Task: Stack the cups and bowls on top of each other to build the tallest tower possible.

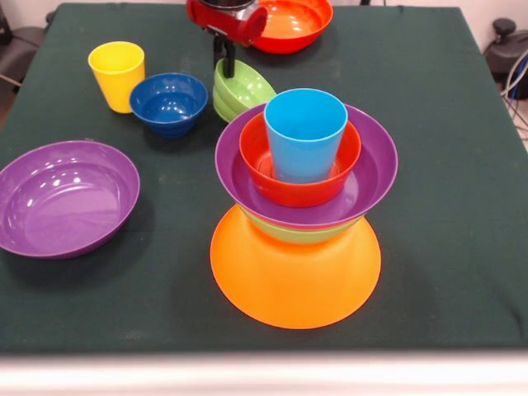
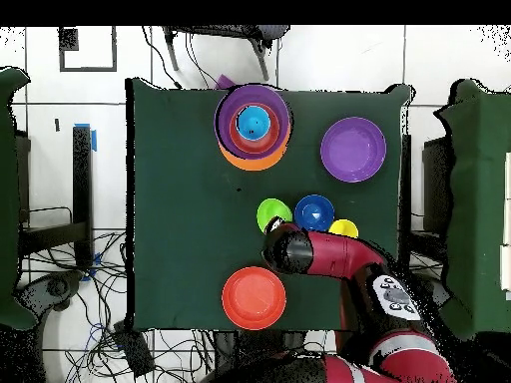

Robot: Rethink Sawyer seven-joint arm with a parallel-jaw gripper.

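Note:
The tower stands near the front: an upturned orange bowl [image 1: 294, 280] as base, then a green bowl [image 1: 299, 233], a purple bowl [image 1: 375, 169], a red-orange bowl [image 1: 301, 194] and the light blue cup [image 1: 305, 132] on top. It also shows in the overhead view [image 2: 254, 128]. My gripper [image 1: 224, 70] is behind the tower, shut on the far-left rim of a second green bowl [image 1: 243, 92], which is tilted. The yellow cup [image 1: 116, 74] and the small dark blue bowl [image 1: 169, 103] stand to the left of it.
A large purple bowl [image 1: 66, 196] sits at the front left. A red-orange bowl [image 1: 293, 23] sits at the far edge beside the arm's wrist. From overhead the arm [image 2: 329, 257] reaches in over the yellow cup [image 2: 343, 228].

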